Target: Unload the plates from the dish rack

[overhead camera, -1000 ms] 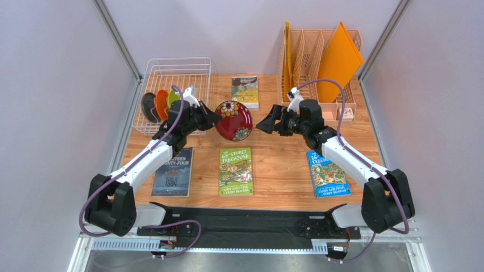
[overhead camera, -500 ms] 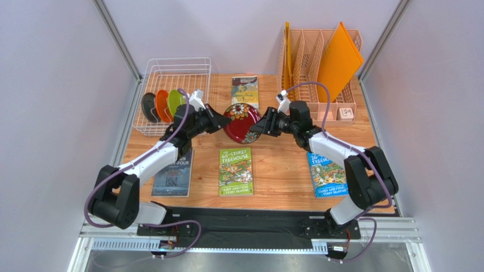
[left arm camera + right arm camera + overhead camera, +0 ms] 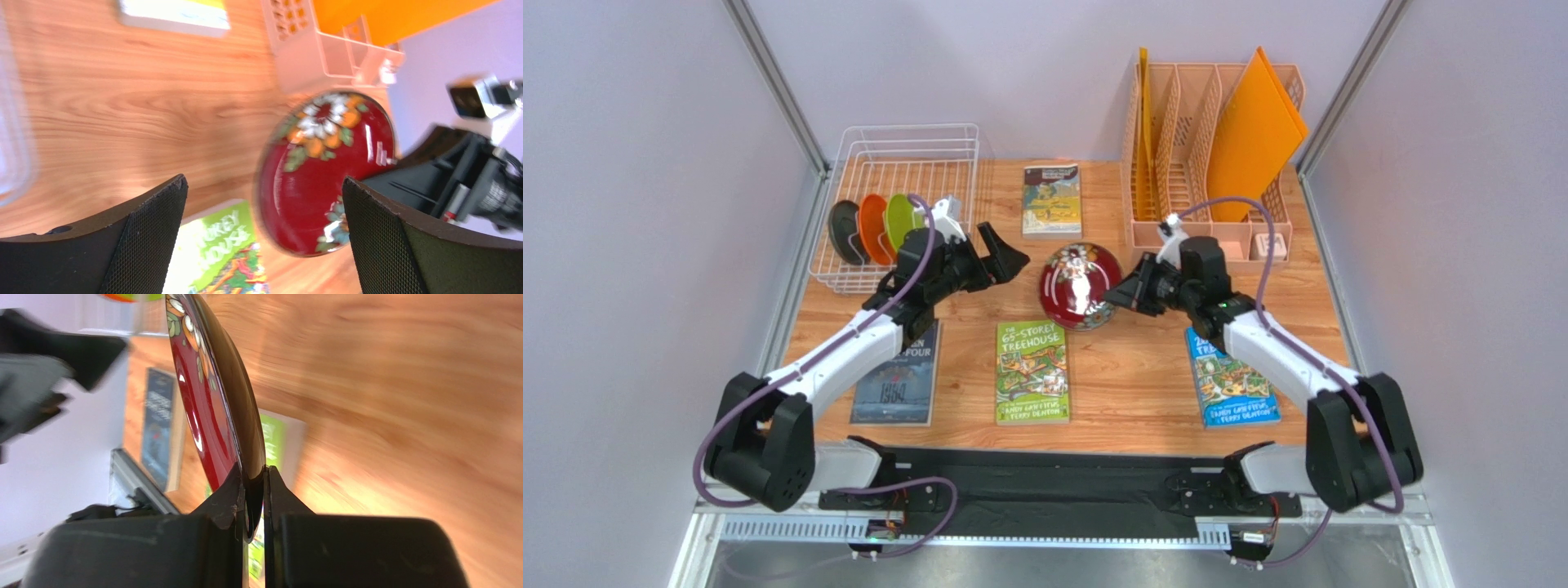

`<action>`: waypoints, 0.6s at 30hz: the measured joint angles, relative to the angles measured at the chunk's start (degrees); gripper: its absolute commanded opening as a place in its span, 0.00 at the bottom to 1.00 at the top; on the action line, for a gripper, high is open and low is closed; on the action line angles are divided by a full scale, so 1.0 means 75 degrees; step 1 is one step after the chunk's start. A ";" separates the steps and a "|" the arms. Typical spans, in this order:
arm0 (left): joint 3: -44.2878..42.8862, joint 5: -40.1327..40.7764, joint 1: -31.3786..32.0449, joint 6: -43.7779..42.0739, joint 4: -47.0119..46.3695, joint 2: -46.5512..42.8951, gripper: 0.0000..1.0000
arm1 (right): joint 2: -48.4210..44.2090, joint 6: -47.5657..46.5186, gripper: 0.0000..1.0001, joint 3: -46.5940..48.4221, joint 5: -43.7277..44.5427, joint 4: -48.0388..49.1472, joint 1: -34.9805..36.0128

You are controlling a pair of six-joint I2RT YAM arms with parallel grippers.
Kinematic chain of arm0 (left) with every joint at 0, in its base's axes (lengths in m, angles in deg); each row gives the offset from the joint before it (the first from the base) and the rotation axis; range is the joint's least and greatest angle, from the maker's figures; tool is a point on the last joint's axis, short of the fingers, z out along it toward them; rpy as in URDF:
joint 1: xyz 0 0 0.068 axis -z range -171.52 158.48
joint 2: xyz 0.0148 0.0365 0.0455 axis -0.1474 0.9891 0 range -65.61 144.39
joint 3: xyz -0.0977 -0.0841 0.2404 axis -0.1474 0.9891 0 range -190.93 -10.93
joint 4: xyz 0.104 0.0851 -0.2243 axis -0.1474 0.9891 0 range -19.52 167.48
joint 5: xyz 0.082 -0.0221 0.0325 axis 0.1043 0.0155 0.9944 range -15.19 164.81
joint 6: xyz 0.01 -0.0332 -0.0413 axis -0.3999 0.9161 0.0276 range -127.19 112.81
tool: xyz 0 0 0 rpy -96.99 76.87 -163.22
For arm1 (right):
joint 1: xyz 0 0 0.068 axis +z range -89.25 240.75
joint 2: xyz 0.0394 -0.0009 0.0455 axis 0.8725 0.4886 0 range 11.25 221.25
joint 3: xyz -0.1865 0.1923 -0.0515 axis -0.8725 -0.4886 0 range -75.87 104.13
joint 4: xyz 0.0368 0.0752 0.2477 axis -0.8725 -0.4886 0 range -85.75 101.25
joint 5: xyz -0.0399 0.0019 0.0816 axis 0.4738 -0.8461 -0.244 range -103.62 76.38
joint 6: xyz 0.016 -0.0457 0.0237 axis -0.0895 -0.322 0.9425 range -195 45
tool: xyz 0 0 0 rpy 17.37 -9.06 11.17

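Right claw [image 3: 1122, 295]: clamped on the rim of the red flowered plate [image 3: 1079, 284]. The wrist view shows both fingers pinching the thin edge, with the plate [image 3: 215, 398] standing on edge out of the jaws.
Left claw [image 3: 1001, 254]: jaws wide apart and holding nothing, near the plate at centre-left of the overhead frame. Its own camera shows the plate [image 3: 325, 171] between the fingers but touching neither.
Plate location: off the desk, at the centre of the overhead frame, carried by the right claw alone.
Handling, judged: stiff and glossy, so likely slick under the pads. It looks glazed and should be treated as breakable, and its weight looks modest. A pinch at one point of the rim leaves it free to swing, so set it down gently.
Grip point, judged: the rim, seated deep between the pads. The face is too broad and smooth to grip.
Remaining plates: dark teal [image 3: 846, 230], orange [image 3: 873, 224] and lime green [image 3: 900, 218] stand on edge, close together, in the near part of the dish rack [image 3: 903, 153] at upper left.
Surface: wooden desk [image 3: 1136, 368], flat and hard.
Room: a green book [image 3: 1032, 370] lies below centre, with other books around it and a peach organiser [image 3: 1192, 123] at upper right. Bare wood shows beneath the plate, and pale walls close in both sides.
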 measured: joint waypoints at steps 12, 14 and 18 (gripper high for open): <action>-0.0568 0.3063 -0.0012 -0.2014 0.1818 -0.1128 1.00 | -0.1973 -0.0280 0.00 -0.1760 0.0752 -0.1976 -0.1696; -0.0662 0.3541 -0.0012 -0.2270 0.2069 -0.1125 1.00 | -0.1880 -0.0291 0.00 -0.1766 0.0746 -0.1990 -0.1716; -0.0935 0.4290 -0.0023 -0.2661 0.2419 -0.1049 1.00 | -0.1469 -0.0300 0.00 -0.1769 0.0714 -0.1941 -0.1731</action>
